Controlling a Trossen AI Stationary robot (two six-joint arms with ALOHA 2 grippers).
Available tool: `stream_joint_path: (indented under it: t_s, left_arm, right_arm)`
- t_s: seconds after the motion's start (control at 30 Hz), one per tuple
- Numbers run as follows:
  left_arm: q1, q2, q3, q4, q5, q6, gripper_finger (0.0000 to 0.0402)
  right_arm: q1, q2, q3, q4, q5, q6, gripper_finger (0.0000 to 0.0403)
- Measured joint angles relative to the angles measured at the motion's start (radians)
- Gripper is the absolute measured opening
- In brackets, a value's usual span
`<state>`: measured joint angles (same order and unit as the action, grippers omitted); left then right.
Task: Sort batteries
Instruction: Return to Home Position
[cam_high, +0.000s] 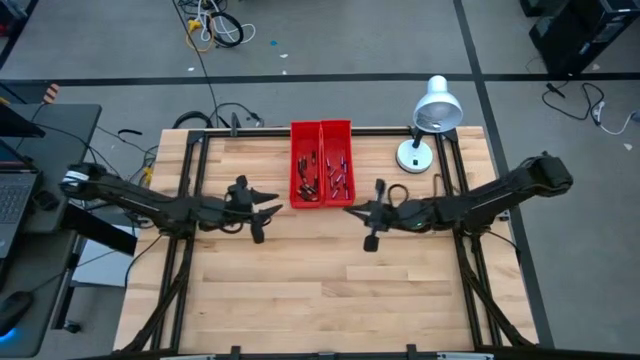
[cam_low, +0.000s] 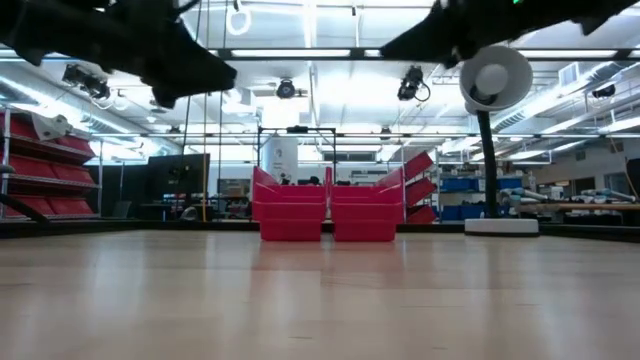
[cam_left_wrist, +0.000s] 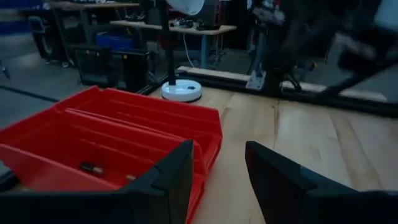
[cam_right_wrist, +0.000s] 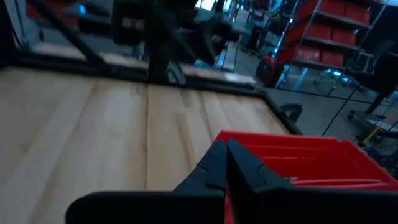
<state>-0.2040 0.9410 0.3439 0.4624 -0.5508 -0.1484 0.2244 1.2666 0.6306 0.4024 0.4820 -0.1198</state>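
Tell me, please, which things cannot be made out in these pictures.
Batteries, high view: too small to count exactly.
Red bins, low view: their front walls hide everything inside.
Right wrist view: the shut right gripper covers part of a bin, and its contents do not show.
Left wrist view: the open left gripper and the bottom edge cut off the near bin.
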Motion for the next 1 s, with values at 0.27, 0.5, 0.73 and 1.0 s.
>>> stream_joint_path:
  t_s: [0.27, 0.5, 0.73, 1.0]
  left_arm:
    - [-0.045, -0.167, 0.0, -0.195, -0.002, 0.04, 0.0163]
    - [-0.054, -0.191, 0.0, -0.189, -0.016, 0.065, 0.0163]
    - [-0.054, -0.194, 0.0, -0.181, -0.039, 0.066, 0.0163]
    - [-0.054, -0.327, 0.0, -0.273, -0.093, 0.114, 0.0163]
  right_arm:
    - [0.002, -0.313, -0.19, 0.002, -0.014, 0.066, 0.0]
    - [0.002, -0.569, -0.35, 0.042, -0.124, 0.175, 0.0]
    - [0.002, -0.739, -0.407, -0.004, -0.155, 0.198, 0.0]
    - [0.002, -0.836, -0.409, -0.132, -0.159, 0.221, 0.0]
